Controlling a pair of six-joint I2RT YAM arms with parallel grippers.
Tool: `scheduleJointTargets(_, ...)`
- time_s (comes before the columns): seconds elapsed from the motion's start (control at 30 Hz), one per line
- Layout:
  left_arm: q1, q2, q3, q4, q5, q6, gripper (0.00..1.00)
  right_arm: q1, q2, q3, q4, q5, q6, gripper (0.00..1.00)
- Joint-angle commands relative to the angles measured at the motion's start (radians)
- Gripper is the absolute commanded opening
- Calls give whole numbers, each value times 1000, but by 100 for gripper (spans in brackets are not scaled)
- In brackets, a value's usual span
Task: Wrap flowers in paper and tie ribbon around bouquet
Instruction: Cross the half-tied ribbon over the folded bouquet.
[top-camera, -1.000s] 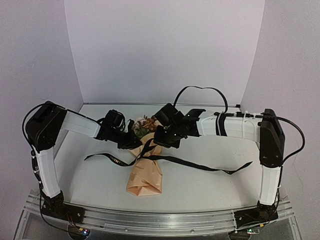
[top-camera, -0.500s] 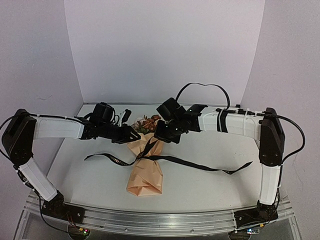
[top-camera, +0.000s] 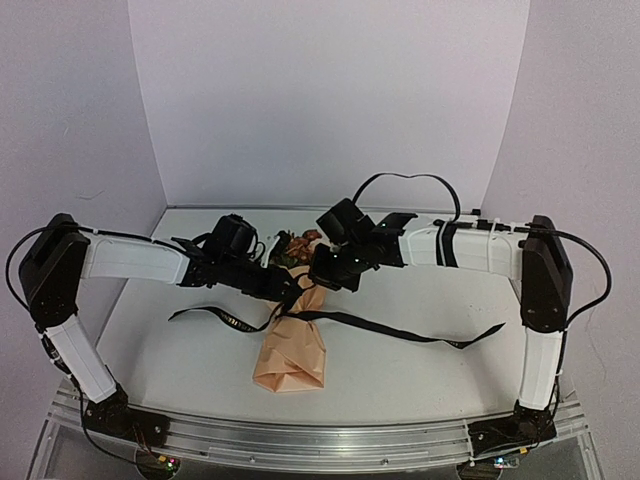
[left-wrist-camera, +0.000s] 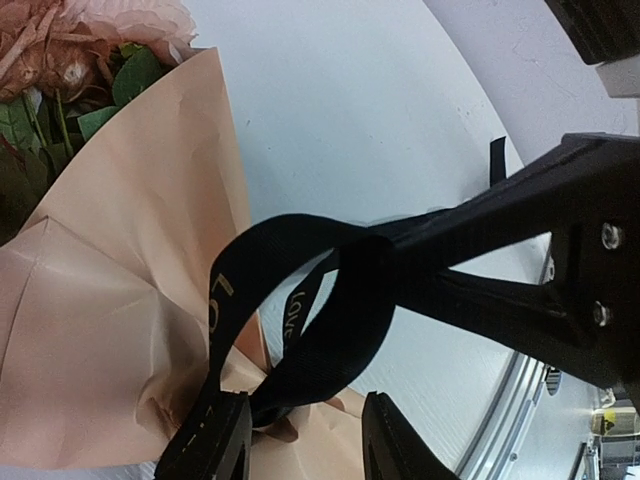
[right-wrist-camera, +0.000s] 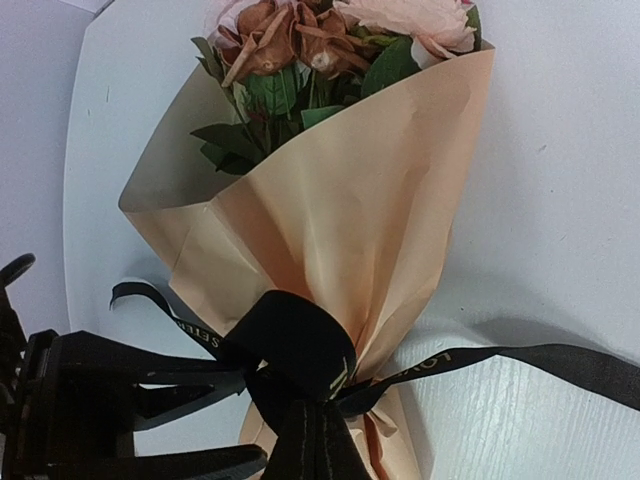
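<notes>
The bouquet lies mid-table, its tan paper (top-camera: 290, 352) cone narrowing toward the near edge and the flowers (top-camera: 296, 243) at the far end. The black ribbon (top-camera: 400, 330) is knotted round the cone's waist, with tails trailing left and right. My right gripper (right-wrist-camera: 320, 445) is shut on a ribbon loop (right-wrist-camera: 292, 338) right above the knot. My left gripper (left-wrist-camera: 305, 440) is open at the same knot from the left. The lettered loop (left-wrist-camera: 300, 300) runs between its fingers (left-wrist-camera: 215, 440), lying against one of them. In the left wrist view the right gripper's fingers (left-wrist-camera: 500, 255) pinch the loop.
White walls close in the table (top-camera: 200, 360) at the back and both sides. A metal rail (top-camera: 320, 440) runs along the near edge by the arm bases. The ribbon's right tail (top-camera: 470, 340) stretches toward the right arm's column.
The left arm swung out toward the left wall and came back to the knot, with its jaws spread wider. The right gripper stayed shut on the loop, hardly moving.
</notes>
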Motion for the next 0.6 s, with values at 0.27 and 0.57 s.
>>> scheduleJointTargets(0.27, -15, -58, 48, -61, -124, 80, 38, 4, -73, -13, 43, -4, 17, 0)
scheduleJointTargets(0.57, -16, -120, 19, -45, -112, 81, 40, 4, -71, -4, 41, -5, 14, 0)
